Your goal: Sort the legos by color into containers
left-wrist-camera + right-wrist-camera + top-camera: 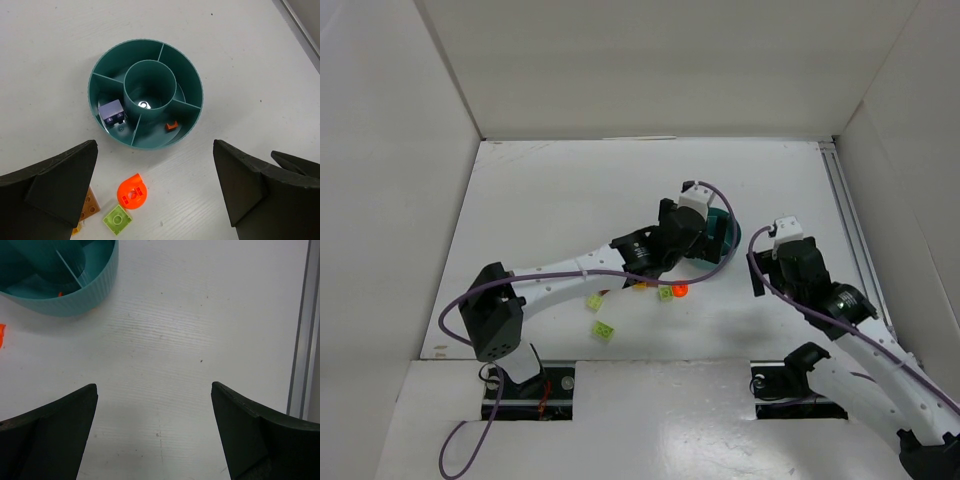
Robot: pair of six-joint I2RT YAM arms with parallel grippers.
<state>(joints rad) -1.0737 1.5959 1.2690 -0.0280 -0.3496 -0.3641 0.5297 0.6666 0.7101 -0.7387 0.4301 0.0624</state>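
The teal bowl holds the containers, walled sections around a central cup. A purple lego lies in its left section and a small orange lego in its near one. On the table near the bowl lie a round orange lego, a lime green lego and a brown plate, half hidden by a finger. My left gripper hovers open above them, holding nothing. My right gripper stands open over bare table right of the bowl.
Two more lime legos lie nearer the left arm's base. A metal rail runs along the table's right edge. White walls enclose the table on three sides. The left arm reaches across above the bowl.
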